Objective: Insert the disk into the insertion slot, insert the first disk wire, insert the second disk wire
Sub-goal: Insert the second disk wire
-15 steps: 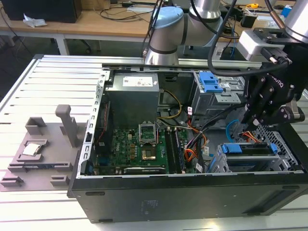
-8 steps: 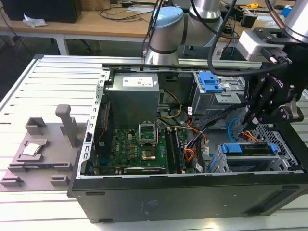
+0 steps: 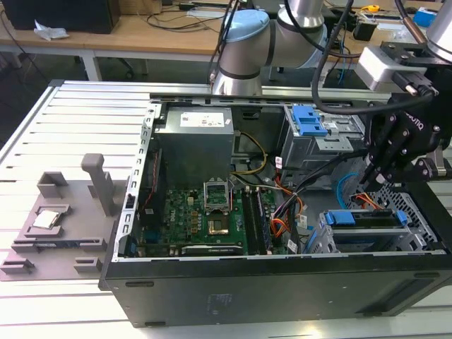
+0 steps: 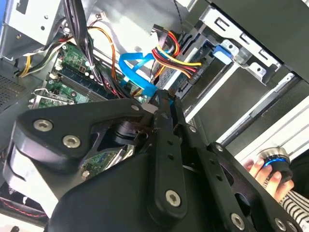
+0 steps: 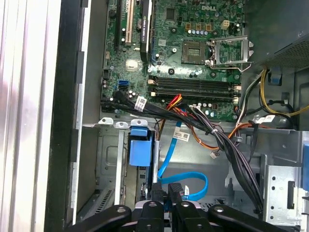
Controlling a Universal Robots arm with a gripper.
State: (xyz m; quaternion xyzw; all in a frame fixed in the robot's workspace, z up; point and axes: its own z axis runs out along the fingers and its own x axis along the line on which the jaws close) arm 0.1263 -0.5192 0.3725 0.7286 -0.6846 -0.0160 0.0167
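- From my station I see the gripper (image 3: pixel 372 175) down inside the open computer case (image 3: pixel 282 289), at the end on the exterior view's right, just above the insertion slot (image 3: pixel 332 240)
- The disk (image 3: pixel 364 219) already lies in that low cage; its blue carrier shows along the top edge of the bay, so I judge the first step done and the wire work in hand
- In the first wrist view the jaws are drawn close together, and they look clamped on the plug end of the blue data wire (image 5: pixel 186 186), which loops away across the case floor; I can't make out the plug itself clearly
- To do this well I would keep the plug square to the disk's connector edge and press straight in, gently, since a tilted plug will jam against the carrier
- I would also mind the bundle of black, red and orange power leads (image 5: pixel 227 145) crowding the same corner, as a finger could snag them
- The case rests on a slotted aluminium table (image 3: pixel 70 120), with a grey fixture tray (image 3: pixel 53 226) beside it on the exterior view's left
- Wooden benches (image 3: pixel 162 32) with loose cables stand behind the arm
- In the second wrist view a person's hand (image 4: pixel 263 175) rests on a knob with a blue ring (image 4: pixel 275 162), outside the case
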